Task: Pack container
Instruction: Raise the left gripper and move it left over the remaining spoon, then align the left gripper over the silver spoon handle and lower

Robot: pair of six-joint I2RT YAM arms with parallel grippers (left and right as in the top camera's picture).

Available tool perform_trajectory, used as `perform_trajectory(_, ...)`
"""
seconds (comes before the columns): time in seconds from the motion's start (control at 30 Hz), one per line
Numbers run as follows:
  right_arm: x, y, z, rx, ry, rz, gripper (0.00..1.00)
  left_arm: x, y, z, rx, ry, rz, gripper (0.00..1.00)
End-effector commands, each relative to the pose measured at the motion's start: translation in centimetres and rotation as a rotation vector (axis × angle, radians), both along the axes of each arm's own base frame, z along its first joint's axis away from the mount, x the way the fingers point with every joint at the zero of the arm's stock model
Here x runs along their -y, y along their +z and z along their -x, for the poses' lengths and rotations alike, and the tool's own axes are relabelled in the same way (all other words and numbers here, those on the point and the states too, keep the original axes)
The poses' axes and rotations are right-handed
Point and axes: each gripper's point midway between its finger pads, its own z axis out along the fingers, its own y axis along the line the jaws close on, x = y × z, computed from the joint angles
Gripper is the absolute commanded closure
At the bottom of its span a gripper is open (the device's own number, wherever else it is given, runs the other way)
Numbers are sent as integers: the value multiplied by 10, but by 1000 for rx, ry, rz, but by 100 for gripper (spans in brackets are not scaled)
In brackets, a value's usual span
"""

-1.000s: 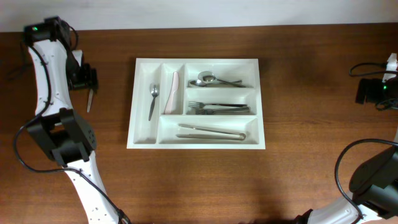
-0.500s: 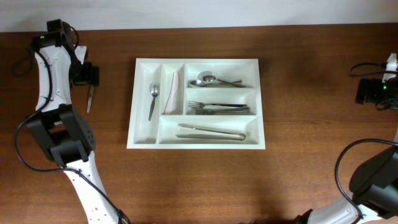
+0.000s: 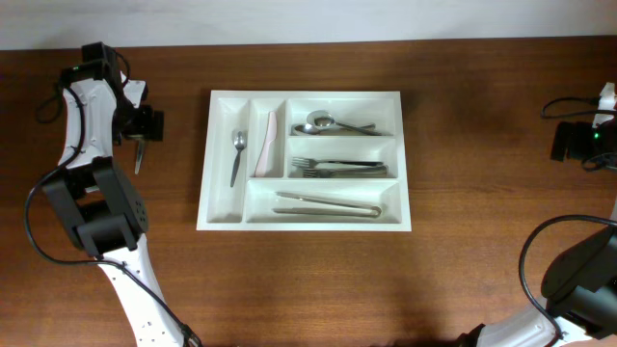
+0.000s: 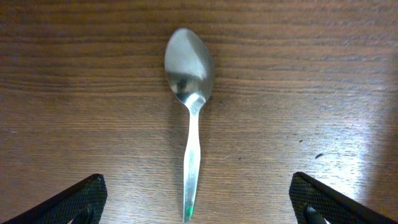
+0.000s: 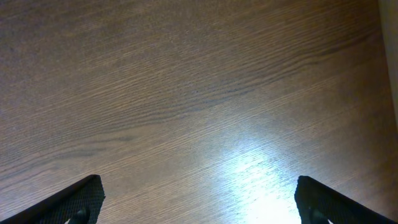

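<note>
Left end effector (image 3: 145, 125) hangs spread wide, grasping nothing, with the handle of a spoon (image 4: 189, 93) lying on the bench (image 3: 482, 241) between its fingers. Over the last second I have swung it slightly rightward, which I judge lines up a pick. To its right, the container (image 3: 305, 94) is unmoved, with cutlery already inside.

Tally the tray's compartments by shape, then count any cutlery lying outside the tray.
Narrow upright compartments in the container: 2
Long horizontal compartments: 3
Spoons outside the container: 1
Total: 5 compartments, 1 loose piece
</note>
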Motion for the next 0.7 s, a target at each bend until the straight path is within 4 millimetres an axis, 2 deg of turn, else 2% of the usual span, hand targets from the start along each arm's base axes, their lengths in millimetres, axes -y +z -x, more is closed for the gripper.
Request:
perform_trajectory(0.0, 0, 0, 1, -1, -5, 3, 1, -1, -6, -1, 5, -5, 20, 4)
perform_trajectory(0.53, 0, 0, 1, -1, -6, 3, 1, -3, -20, -11, 43, 36, 17, 4)
perform_trajectory(0.67, 0, 0, 1, -1, -5, 3, 1, -1, -32, -10, 27, 52, 35, 4)
